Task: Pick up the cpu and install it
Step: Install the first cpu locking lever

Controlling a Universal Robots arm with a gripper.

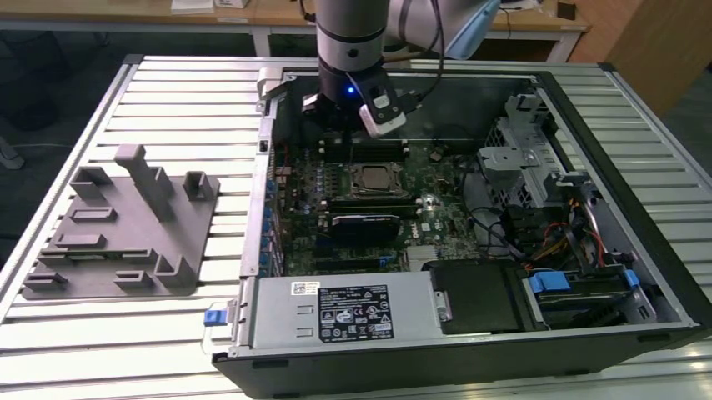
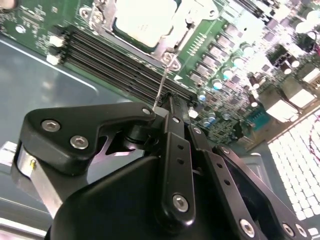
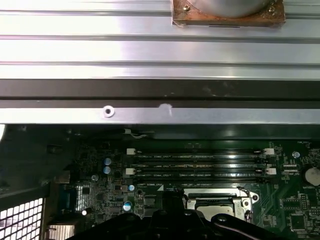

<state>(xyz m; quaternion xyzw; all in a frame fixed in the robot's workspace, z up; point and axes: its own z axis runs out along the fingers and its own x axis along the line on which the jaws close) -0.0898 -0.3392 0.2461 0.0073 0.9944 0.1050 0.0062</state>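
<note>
Silvery-white square metal cpu (image 1: 374, 177) is seen seated in the black socket frame (image 1: 356, 188), while the black end effector (image 2: 170, 103), fingers (image 2: 175, 145) pressed together, is held at its 12 o'clock.

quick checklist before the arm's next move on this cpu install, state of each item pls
1. cpu in the socket: ok, it lies inside the metal frame.
2. cpu free of the gripper: ok, the two are apart.
3. Lever latched: cannot tell; the thin wire runs up to the gripper's tip.
4. Gripper clear of the memory slots: cannot tell; it hangs close above them, beside the socket.
5. Tray out of the way: ok, it sits outside the case, on the exterior view's left.
</note>
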